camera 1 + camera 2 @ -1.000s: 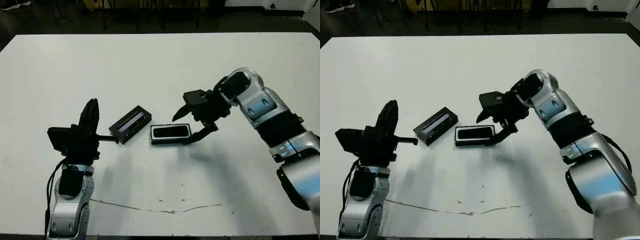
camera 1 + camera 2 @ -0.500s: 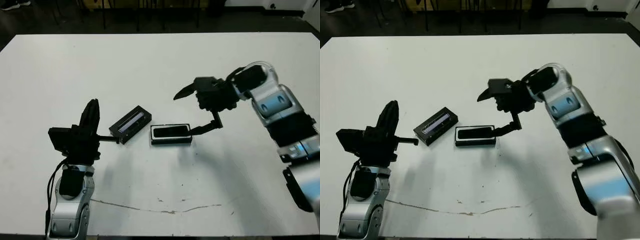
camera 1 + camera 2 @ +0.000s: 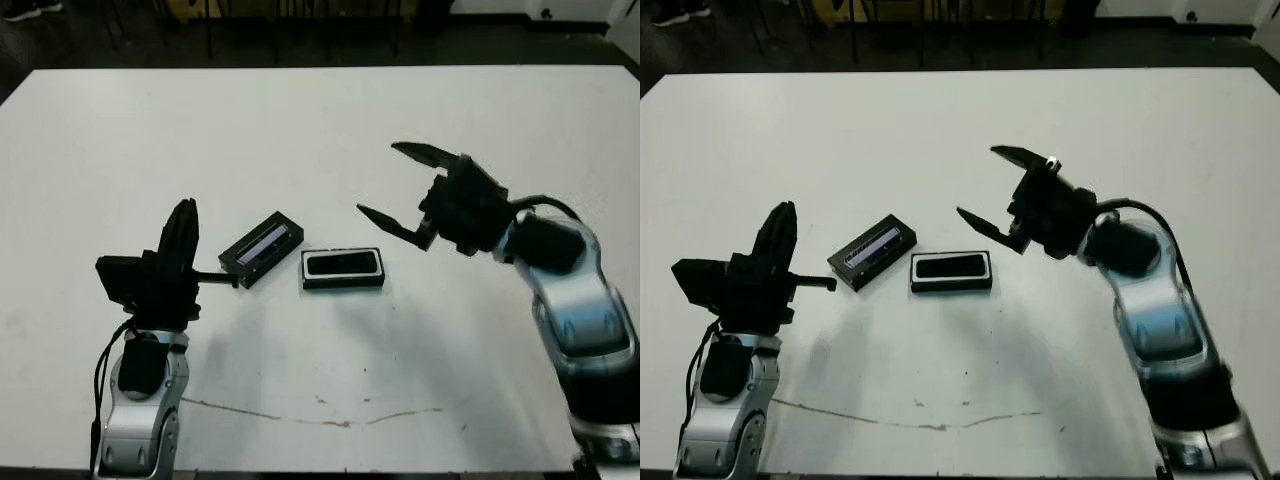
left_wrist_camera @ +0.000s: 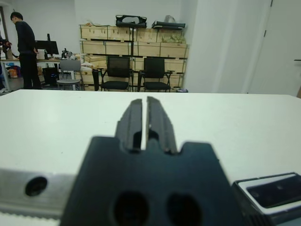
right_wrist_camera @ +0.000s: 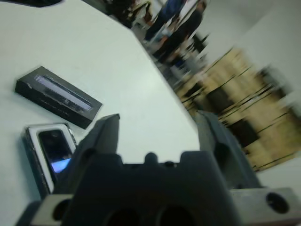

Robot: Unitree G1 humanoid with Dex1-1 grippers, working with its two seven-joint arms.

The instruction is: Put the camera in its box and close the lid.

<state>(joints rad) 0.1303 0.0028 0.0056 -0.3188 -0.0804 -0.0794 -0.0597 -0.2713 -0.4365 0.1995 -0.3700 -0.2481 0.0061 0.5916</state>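
One camera (image 3: pixel 344 264) lies inside the box (image 3: pixel 343 281) on the desk (image 3: pixel 320 120), just below the right gripper (image 3: pixel 397 183), fingers spread wide; the lid (image 3: pixel 261 248) sits beside the left gripper (image 3: pixel 181 235), fingers pressed together

A person (image 4: pixel 26 55) stands beyond the white table (image 3: pixel 300 110) near chairs (image 4: pixel 136 73).

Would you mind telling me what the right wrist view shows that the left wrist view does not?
Only the right wrist view shows the lid lying on the table beside the box, and the right gripper with its fingers spread. Only the left wrist view shows the left gripper with fingers together. Both show the box with the camera in it.
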